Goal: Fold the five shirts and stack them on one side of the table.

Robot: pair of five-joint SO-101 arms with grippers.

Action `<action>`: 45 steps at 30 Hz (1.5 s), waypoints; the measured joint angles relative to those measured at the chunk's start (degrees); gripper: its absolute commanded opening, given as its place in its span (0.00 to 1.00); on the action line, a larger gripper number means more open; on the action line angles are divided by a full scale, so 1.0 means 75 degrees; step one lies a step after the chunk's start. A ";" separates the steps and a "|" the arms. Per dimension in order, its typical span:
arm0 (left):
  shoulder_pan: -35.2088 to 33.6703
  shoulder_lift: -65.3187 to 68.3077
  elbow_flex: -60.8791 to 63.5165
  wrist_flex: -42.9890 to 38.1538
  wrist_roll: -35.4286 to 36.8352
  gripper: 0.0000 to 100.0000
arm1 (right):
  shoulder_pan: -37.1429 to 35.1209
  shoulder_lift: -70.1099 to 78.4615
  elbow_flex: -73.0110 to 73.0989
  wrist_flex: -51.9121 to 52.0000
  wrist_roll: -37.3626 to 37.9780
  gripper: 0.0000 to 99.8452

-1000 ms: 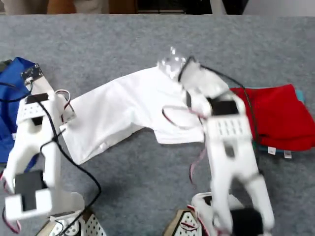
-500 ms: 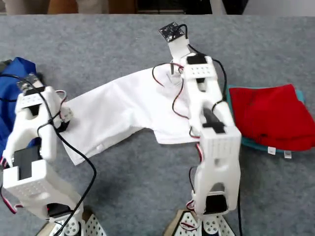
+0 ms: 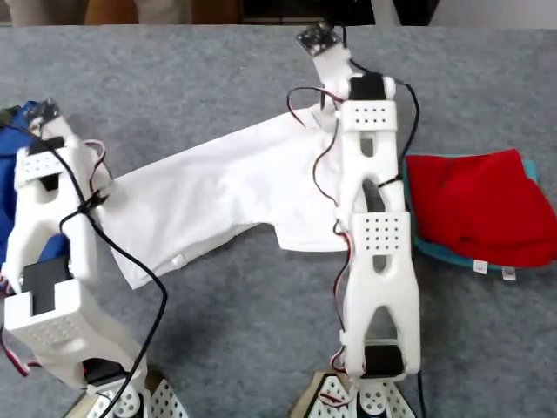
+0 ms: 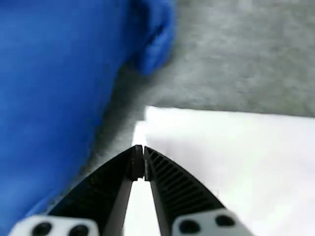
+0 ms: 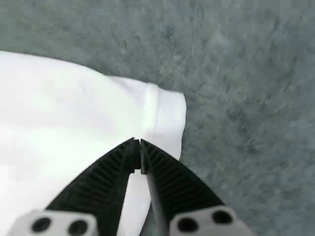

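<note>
Left gripper (image 4: pixel 138 162) and right gripper (image 5: pixel 137 150) both have their jaws pressed tip to tip over opposite ends of the white shirt (image 3: pixel 218 187), which lies spread at the centre of the high view. Whether either pinches cloth I cannot tell. The fabric looks light and limp, so hems or corners are probably the best hold. A blue shirt (image 4: pixel 54 88) lies beside its left end, and a folded red shirt (image 3: pixel 479 209) lies at right.

A grey bench (image 3: pixel 218 78) with a soft, felt-like surface runs from edge to edge, its nap faintly mottled. Past its far edge lies a dark band (image 3: pixel 287 10). By the far left corner stands an orange-brown shape (image 3: pixel 109 10); by the far right corner, a pale surface (image 3: pixel 496 10).
</note>
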 measured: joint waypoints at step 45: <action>0.1067 0.0246 -0.2157 0.2075 -0.0328 0.02 | -0.0633 -0.0879 -0.1336 0.2133 0.2215 0.00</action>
